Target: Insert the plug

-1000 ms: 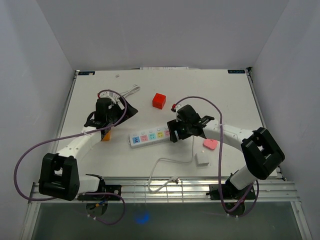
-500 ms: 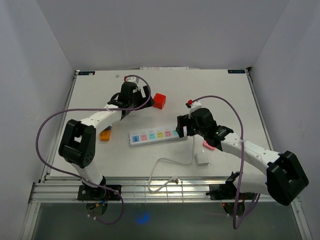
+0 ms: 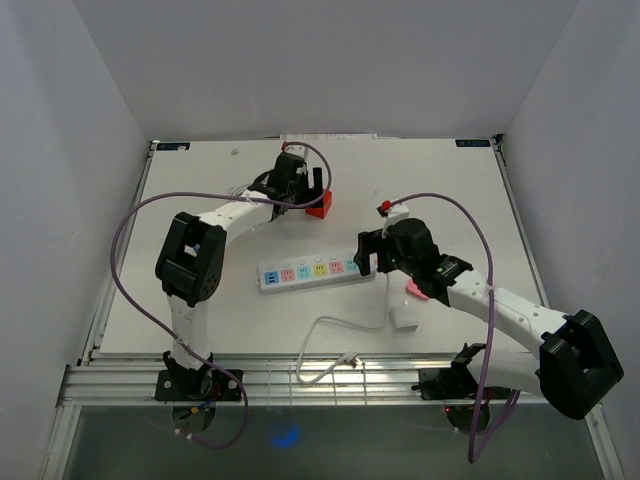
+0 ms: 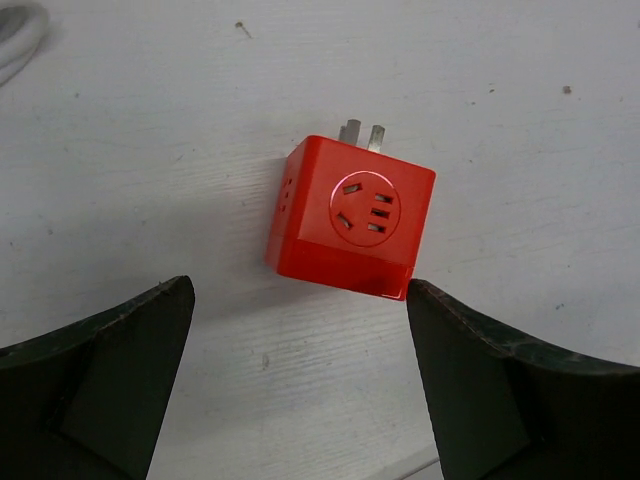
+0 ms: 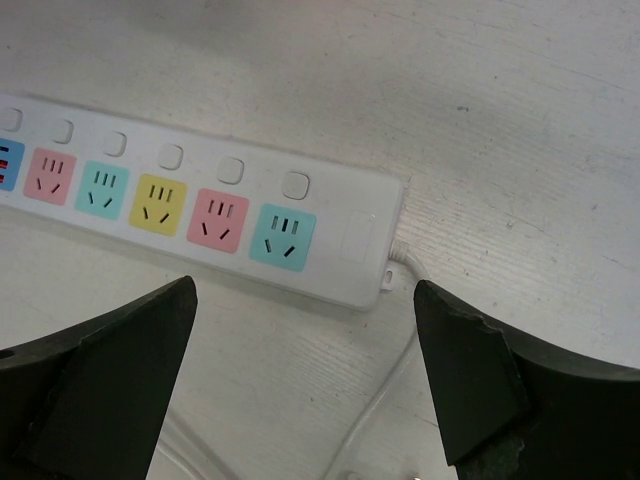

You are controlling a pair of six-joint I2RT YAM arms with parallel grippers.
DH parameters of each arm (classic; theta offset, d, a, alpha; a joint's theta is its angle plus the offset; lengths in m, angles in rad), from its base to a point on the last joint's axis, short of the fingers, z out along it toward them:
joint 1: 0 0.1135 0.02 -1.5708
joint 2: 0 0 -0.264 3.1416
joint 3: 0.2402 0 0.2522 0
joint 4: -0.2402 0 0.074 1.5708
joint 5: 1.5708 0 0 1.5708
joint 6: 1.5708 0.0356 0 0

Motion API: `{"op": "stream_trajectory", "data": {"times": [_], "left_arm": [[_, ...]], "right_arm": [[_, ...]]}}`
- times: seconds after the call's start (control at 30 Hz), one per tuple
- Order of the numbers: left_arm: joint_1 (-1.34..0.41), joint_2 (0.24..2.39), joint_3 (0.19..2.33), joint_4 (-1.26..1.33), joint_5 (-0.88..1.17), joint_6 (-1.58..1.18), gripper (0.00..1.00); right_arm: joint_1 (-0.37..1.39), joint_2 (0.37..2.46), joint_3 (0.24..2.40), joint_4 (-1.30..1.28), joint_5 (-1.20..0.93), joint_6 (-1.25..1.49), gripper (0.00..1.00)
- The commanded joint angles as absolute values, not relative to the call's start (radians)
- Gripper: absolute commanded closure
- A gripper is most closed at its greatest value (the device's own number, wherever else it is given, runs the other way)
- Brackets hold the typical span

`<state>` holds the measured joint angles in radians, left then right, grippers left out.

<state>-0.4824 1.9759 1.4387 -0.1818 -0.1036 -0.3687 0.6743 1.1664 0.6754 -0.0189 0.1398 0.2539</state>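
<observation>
Near the front edge of the white surface (image 3: 250, 320) lies a thin white cable (image 3: 330, 345) in a loose loop. To its right rests a small white block (image 3: 405, 318), and just behind that a flat pink piece (image 3: 420, 290); what these two are I cannot tell.

Further back, in the middle, lies the white power strip (image 3: 310, 270) with a row of coloured sockets; all sockets that show are free. The right hand (image 3: 368, 258) hangs over the right end of the strip. In the right wrist view its fingers (image 5: 120, 370) stand wide apart with nothing between them, above the cable end of the strip (image 5: 200, 215).

Furthest back is the red plug (image 3: 320, 204), a cube lying on the surface, well apart from the strip. In the left wrist view the plug (image 4: 350, 220) has a socket face turned up and its metal prongs (image 4: 362, 132) pointing away. The left hand (image 3: 306, 186) is above it, fingers (image 4: 110, 370) spread wide, one on each side, not touching the cube.
</observation>
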Motion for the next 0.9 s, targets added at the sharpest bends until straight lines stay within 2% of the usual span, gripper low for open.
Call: {"op": "stream_trajectory", "data": {"times": [0.0,0.53,0.87], "left_arm": [[-0.491,1.96,1.502,-0.186,-0.097,-0.316,0.02],[-0.512,2.151,1.729,-0.302,-0.121,-0.242,0.02],[-0.534,2.201,1.784,-0.359,-0.136,-0.218,0.04]], "right_arm": [[0.667,1.172,0.687,0.026,0.106,0.244,0.05],[0.663,1.103,0.647,0.072,0.081,0.23,0.04],[0.66,1.127,0.649,0.072,0.075,0.233,0.04]]}}
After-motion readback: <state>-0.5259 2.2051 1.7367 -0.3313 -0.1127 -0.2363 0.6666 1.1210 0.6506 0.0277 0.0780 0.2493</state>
